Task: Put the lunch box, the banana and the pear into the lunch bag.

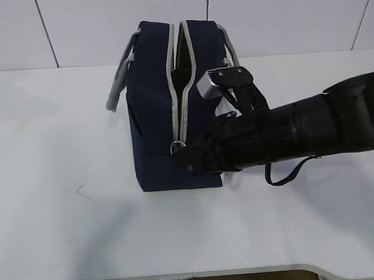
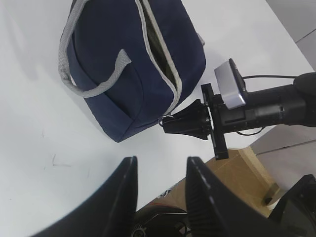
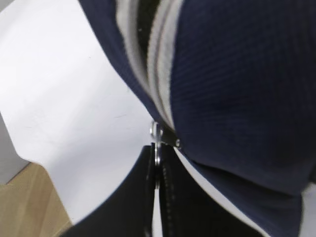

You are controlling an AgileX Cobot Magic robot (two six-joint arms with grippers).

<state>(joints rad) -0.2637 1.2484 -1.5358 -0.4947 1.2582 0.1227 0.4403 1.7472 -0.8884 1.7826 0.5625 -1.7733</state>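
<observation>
The navy lunch bag stands in the middle of the white table, its grey zipper gaping at the top. It also shows in the left wrist view and the right wrist view. My right gripper is shut on the zipper's ring pull low on the bag's near end; the left wrist view shows this gripper too. My left gripper is open and empty, over bare table near the front edge, away from the bag. The lunch box, banana and pear are out of view.
My right arm reaches in from the right across the table. The bag's grey handles hang on both sides. The table's front edge is close below; a wooden stand lies beyond it.
</observation>
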